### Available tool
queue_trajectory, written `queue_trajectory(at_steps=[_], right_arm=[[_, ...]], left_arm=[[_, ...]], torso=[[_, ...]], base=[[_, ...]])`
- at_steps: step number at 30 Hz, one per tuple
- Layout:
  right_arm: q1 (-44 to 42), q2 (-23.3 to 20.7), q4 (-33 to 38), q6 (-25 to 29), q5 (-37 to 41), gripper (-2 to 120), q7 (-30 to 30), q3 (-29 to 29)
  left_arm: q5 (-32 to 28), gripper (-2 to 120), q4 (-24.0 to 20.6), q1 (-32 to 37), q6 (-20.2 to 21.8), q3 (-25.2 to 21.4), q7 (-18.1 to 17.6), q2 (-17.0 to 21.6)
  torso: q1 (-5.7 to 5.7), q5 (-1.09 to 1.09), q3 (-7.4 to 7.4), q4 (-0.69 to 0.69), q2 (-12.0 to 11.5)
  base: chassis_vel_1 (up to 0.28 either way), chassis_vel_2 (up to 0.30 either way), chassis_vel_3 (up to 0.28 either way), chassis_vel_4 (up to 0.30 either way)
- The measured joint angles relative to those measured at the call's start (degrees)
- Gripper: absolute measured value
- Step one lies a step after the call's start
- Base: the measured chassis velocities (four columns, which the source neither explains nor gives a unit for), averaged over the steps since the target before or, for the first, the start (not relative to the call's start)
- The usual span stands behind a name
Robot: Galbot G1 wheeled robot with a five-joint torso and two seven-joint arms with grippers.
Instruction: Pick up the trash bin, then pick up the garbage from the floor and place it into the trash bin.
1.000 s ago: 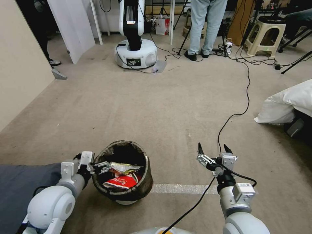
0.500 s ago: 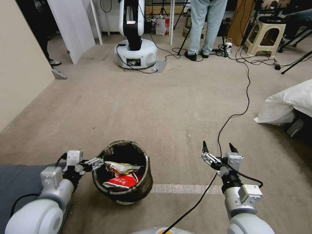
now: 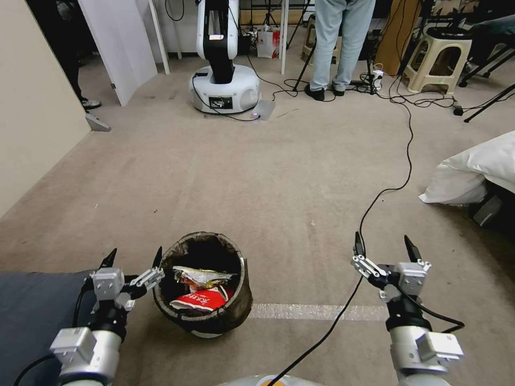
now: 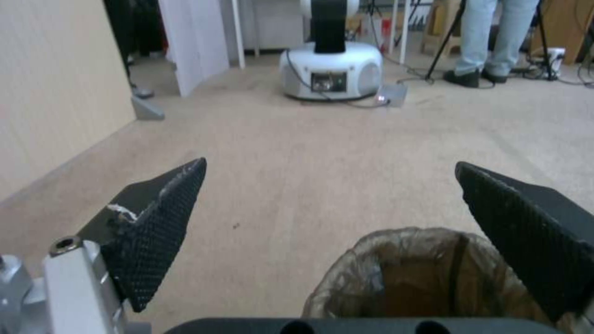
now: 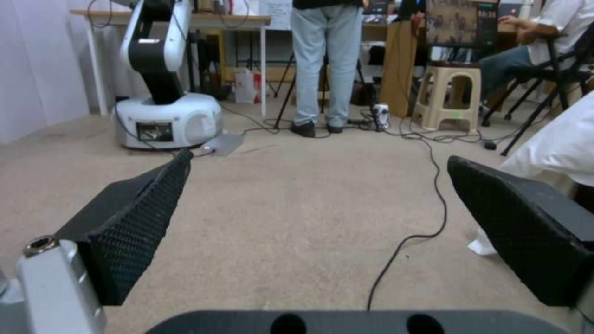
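The trash bin (image 3: 203,284) stands on the floor (image 3: 257,177) just ahead of me, its base partly hidden under the dark liner. Inside lie a red-and-white wrapper (image 3: 201,301) and a crinkled foil packet (image 3: 201,277); anything deeper I cannot make out. My left claw (image 3: 133,258) hangs just beside the bin's left rim, spread wide and holding nothing. My right claw (image 3: 385,247) hovers well apart to the right, equally wide and empty, near a black cable (image 3: 394,182) trailing over the carpet. A white pillow (image 3: 477,169) is cut off at the right edge. Open carpet stretches ahead to another robot's white base (image 3: 225,88).
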Motion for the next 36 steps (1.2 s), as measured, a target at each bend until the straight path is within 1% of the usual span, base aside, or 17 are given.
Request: queue_trajectory(at_steps=[4, 36], right_arm=[[-0.28, -0.02, 0.06, 0.23, -0.02, 100, 0.25, -0.06], [-0.13, -0.07, 0.07, 0.02, 0.04, 100, 0.33, -0.19]], left_arm=[[0.0, 100, -0.07, 0.26, -0.62, 0.03, -0.1, 0.08], [-0.18, 100, -0.08, 0.0, -0.09, 0.08, -0.25, 0.31]], torso=[[-0.01, 0.0, 0.0, 0.0, 0.0], [0.0, 0.0, 0.01, 0.0, 0.0]], base=[[0.0, 0.0, 0.0, 0.0], [0.0, 0.0, 0.0, 0.0]])
